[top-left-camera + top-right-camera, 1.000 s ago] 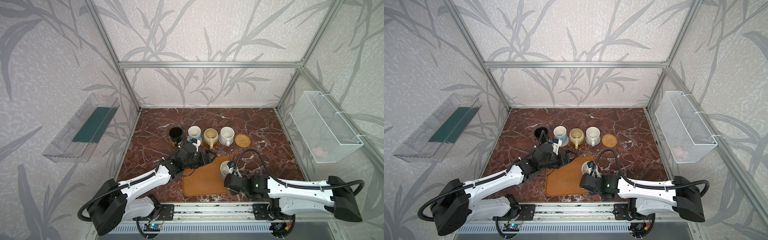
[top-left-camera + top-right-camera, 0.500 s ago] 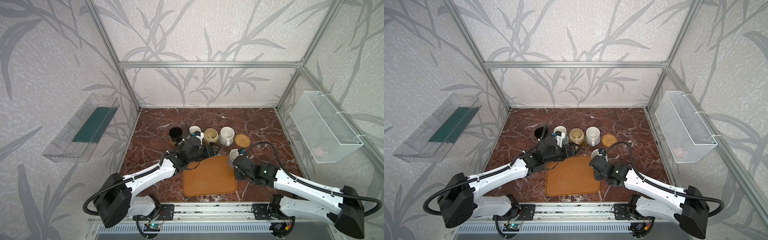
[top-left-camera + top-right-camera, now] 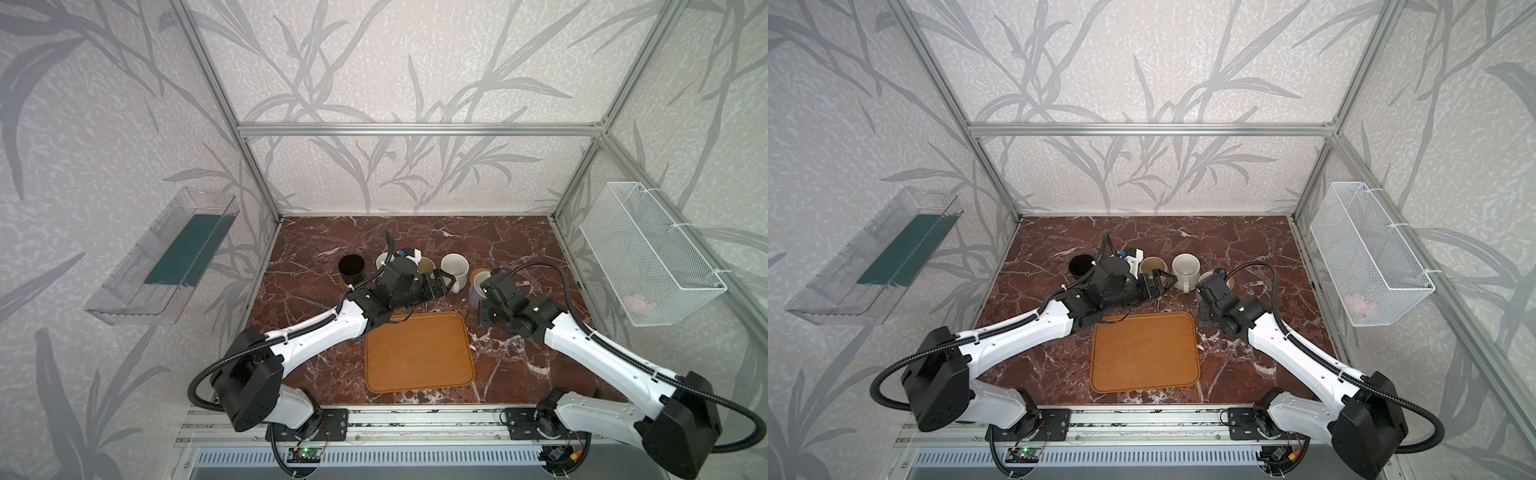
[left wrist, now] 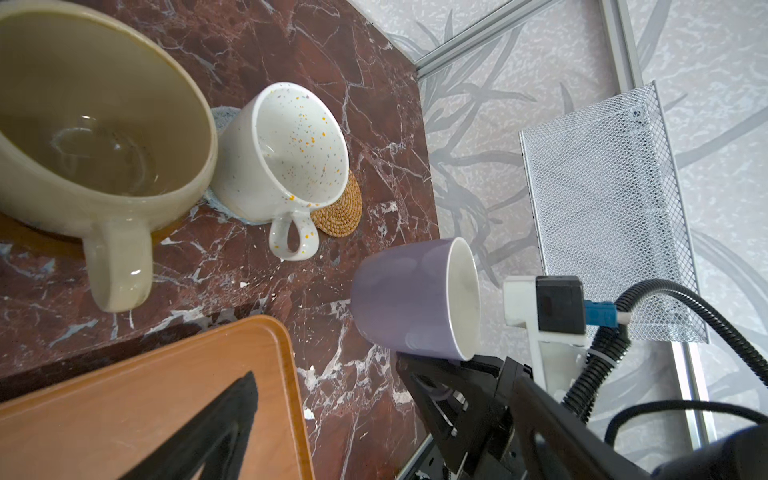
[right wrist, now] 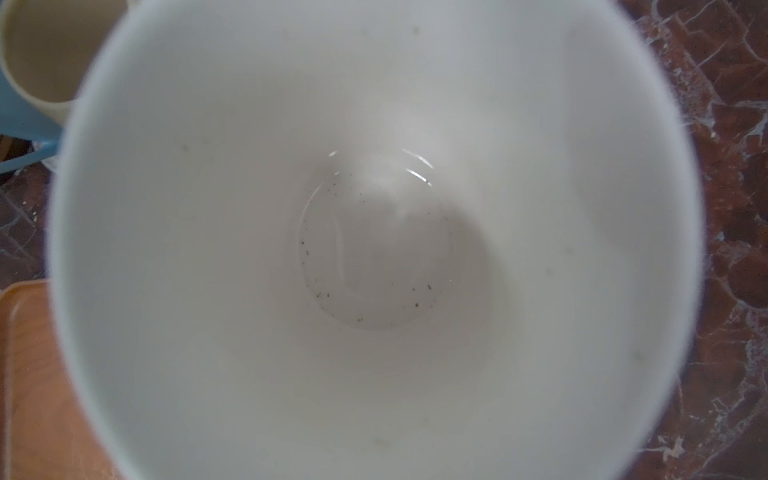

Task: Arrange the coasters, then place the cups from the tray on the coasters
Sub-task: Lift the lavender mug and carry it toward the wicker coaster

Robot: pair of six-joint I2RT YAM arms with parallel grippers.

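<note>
Carrying the last one: lavender cup pinched tight in the right claw, above the desk, off the bare tray, just short of the rattan coaster. Left claw gaping wide, holding nothing. Next: centre over that coaster, lower gently, let go.

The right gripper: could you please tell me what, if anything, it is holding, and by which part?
The right gripper holds the lavender cup, shut on its side near the rim; whether on the handle cannot be told.
</note>
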